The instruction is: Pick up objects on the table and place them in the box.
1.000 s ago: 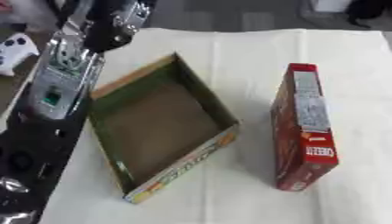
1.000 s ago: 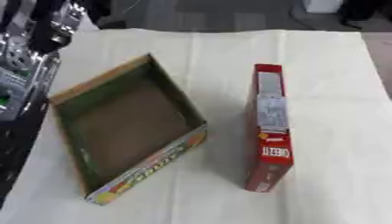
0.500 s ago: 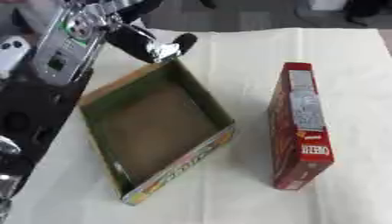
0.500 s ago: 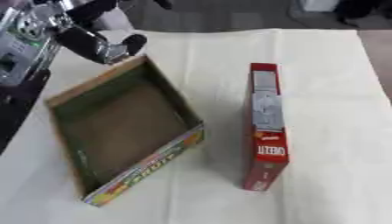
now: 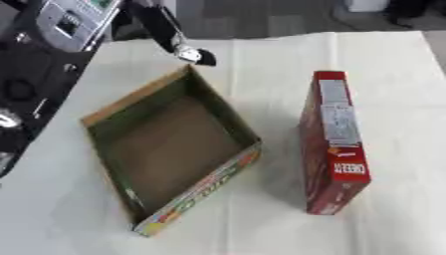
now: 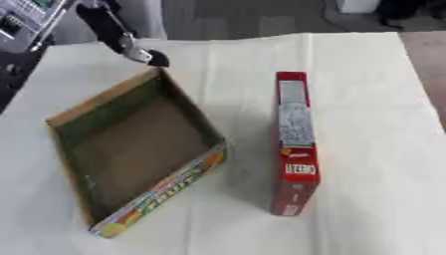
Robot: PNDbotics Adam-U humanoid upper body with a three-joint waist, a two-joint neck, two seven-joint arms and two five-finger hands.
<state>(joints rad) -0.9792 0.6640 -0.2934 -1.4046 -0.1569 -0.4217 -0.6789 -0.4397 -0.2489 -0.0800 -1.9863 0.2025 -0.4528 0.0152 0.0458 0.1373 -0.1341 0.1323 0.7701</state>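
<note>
A red cereal box (image 5: 335,144) lies on its narrow side on the white-covered table (image 5: 270,55), right of centre, with nothing touching it. To its left sits an open cardboard box (image 5: 222,107) with a brown floor and a colourful printed front wall; it holds nothing. My left hand (image 5: 174,40) comes in from the upper left with its fingers stretched out straight. Their tips hang just above the box's far corner and hold nothing. My right hand shows in no view.
My left arm's silver and black forearm (image 5: 61,22) fills the upper left corner. Dark robot parts (image 5: 26,84) run along the table's left edge. Grey floor (image 6: 253,20) lies beyond the table's far edge.
My left arm has swung to the right and slightly down, from beside the cardboard box's left wall to its far corner, and the fingers now stretch out. The box and the cereal box have stayed put.
</note>
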